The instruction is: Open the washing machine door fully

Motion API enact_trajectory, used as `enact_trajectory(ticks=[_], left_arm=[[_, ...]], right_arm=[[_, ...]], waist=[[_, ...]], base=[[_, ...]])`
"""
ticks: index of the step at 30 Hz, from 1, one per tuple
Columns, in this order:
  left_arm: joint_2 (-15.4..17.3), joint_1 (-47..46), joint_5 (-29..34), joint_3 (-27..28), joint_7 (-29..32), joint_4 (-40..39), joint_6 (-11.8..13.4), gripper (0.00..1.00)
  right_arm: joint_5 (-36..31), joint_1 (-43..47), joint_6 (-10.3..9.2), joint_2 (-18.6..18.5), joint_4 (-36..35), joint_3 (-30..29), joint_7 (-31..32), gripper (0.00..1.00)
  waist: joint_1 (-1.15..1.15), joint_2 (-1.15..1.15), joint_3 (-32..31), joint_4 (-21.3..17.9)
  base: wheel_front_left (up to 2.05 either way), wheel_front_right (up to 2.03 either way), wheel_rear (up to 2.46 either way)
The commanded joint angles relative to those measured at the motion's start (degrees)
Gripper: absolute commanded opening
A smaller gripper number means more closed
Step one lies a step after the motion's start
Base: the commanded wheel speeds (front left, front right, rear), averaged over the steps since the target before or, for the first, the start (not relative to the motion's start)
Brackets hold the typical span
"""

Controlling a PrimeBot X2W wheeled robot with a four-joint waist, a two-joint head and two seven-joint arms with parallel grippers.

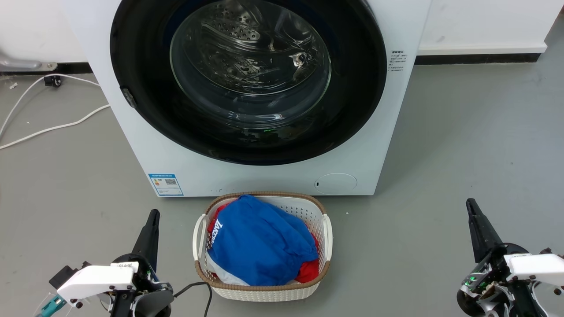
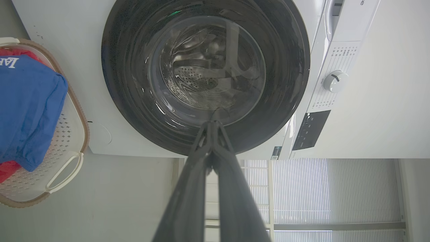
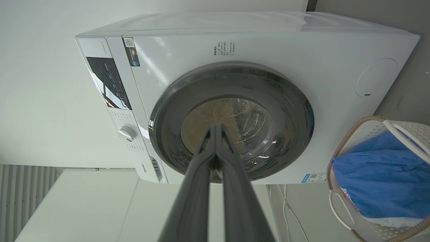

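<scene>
The washing machine [image 1: 132, 141] [image 2: 67, 27] [image 3: 268, 37] stands straight ahead, a white box. Its door [image 1: 145, 110] [image 2: 289, 67] [image 3: 168, 134], a wide glossy black ring around bulging clear glass, lies flush against the front, with the steel drum showing through. A small latch recess marks the ring's left edge in the head view. My left gripper [image 1: 153, 213] [image 2: 211, 123] is shut and rests low at the left, well short of the machine. My right gripper [image 1: 470, 202] [image 3: 215, 125] is shut too, low at the right, holding nothing.
A white woven laundry basket [image 1: 326, 229] [image 2: 63, 168] [image 3: 339, 201] with blue and red clothes sits on the grey floor just before the machine, between my arms. White cables [image 1: 53, 127] trail on the floor at the left. A small round service flap [image 1: 335, 183] sits low on the machine's front.
</scene>
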Motion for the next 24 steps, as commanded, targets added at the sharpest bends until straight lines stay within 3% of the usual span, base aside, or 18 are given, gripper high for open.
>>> enact_trajectory(ticks=[1,18,19,20,21,22,24], left_arm=[[-0.2,-0.4,0.1,0.2,0.2,0.0,-0.2,0.0],[0.0,0.0,0.0,0.0,0.0,0.0,0.0,0.0],[0.0,0.2,0.0,-0.1,-0.1,0.4,0.0,1.0],[-0.1,0.6,0.0,-0.2,-0.1,0.9,0.0,0.0],[-0.1,1.1,0.0,-0.3,-0.1,1.4,0.0,0.0],[-0.1,1.6,0.0,-0.4,-0.1,1.9,0.0,1.0],[-0.1,1.9,0.1,-0.6,-0.6,1.6,0.0,1.0]], right_arm=[[-0.3,-0.7,0.0,0.2,0.1,-0.1,0.1,0.0],[-0.1,0.0,0.0,0.1,0.0,-0.1,0.0,0.0],[-0.1,0.2,-0.01,0.1,0.4,0.0,-0.1,1.0],[-0.1,0.7,-0.01,0.1,0.9,0.0,-0.1,0.0],[-0.1,1.1,-0.01,0.2,1.4,0.0,-0.1,0.0],[-0.1,1.6,-0.03,0.2,1.9,0.0,-0.1,1.0],[-0.4,2.0,-0.05,0.2,1.8,0.1,-0.6,1.0]], waist=[[0.0,0.0,0.0,0.0],[0.0,0.0,0.0,0.0],[0.0,0.0,0.0,0.0],[0.0,0.0,0.0,0.0],[0.0,0.0,0.0,0.0],[0.0,0.0,0.0,0.0],[0.0,0.0,0.0,0.0]], base=[[0.0,0.0,0.0],[0.0,0.0,0.0],[0.0,0.0,0.0],[0.0,0.0,0.0],[0.0,0.0,0.0],[0.0,0.0,0.0],[0.0,0.0,0.0]])
